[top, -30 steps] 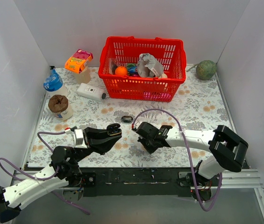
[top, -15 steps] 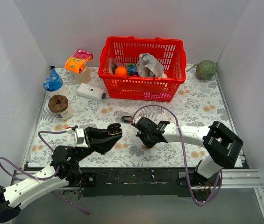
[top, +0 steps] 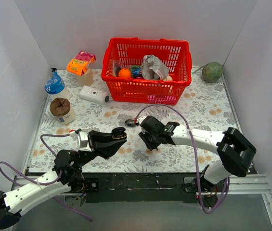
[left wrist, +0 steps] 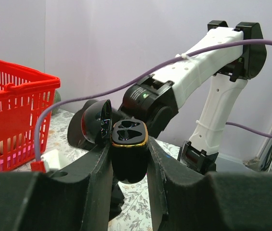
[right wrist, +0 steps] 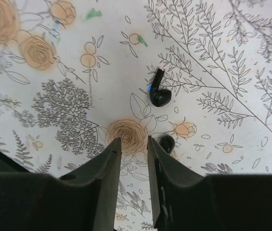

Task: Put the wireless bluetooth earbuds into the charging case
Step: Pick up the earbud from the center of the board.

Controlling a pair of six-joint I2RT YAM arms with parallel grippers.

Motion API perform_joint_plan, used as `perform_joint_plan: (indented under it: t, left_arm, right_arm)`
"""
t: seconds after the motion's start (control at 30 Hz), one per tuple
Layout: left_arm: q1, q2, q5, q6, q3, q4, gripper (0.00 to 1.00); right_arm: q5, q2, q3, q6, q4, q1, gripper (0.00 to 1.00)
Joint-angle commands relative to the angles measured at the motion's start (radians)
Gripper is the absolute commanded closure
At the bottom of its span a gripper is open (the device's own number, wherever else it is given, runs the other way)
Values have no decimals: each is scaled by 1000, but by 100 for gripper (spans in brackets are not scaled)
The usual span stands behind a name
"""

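Observation:
My left gripper (left wrist: 129,163) is shut on the charging case (left wrist: 129,144), a black oval case with a gold rim. It is held upright above the table with its lid (left wrist: 97,122) hinged open to the left and its two wells empty. In the top view the case (top: 118,135) sits left of my right gripper (top: 148,143). My right gripper (right wrist: 134,144) points down at the mat, jaws slightly apart with nothing between them. One black earbud (right wrist: 160,96) lies just beyond the fingertips. A second earbud (right wrist: 166,142) lies against the outside of the right finger (right wrist: 155,159).
A small black ring-shaped object (top: 130,122) lies on the mat between the two grippers. At the back stand a red basket (top: 148,91), an orange and pink box (top: 93,95), bottles and cups (top: 61,109) at the left, and a green ball (top: 212,71) at the right.
My right gripper has shifted a little and turned over the mat, its arm swinging slightly. My left gripper still holds the open case in about the same spot.

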Motion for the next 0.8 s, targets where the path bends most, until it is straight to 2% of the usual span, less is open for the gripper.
perform_joint_plan:
  t: [0.0,0.17,0.27,0.3,0.4,0.57,0.77]
  left_arm:
    - [-3,4,-3,0,-13,25,100]
    - [-3,27,3,-5,-13,38,100]
    - [-3,28,6,-8,-8,27,100]
    - [-3,27,4,-8,-8,23,100]
    - [-3,19,1,-8,-11,21,100]
    - [-3,24,3,-8,-2,10,100]
    - [-3,18,-2,-10,-7,1,100]
  right_arm:
    - [7,-117,51,-3,6,-1,60]
    - [68,-87,46,7,-55,-45,54]
    - [67,-74,17,23,-42,-58,47]
    - [67,-73,10,28,-31,-59,39]
    - [73,-59,3,45,-20,-65,30]
    - [51,-22,3,48,0,-70,27]
    - [42,-10,-27,48,15,-69,36]
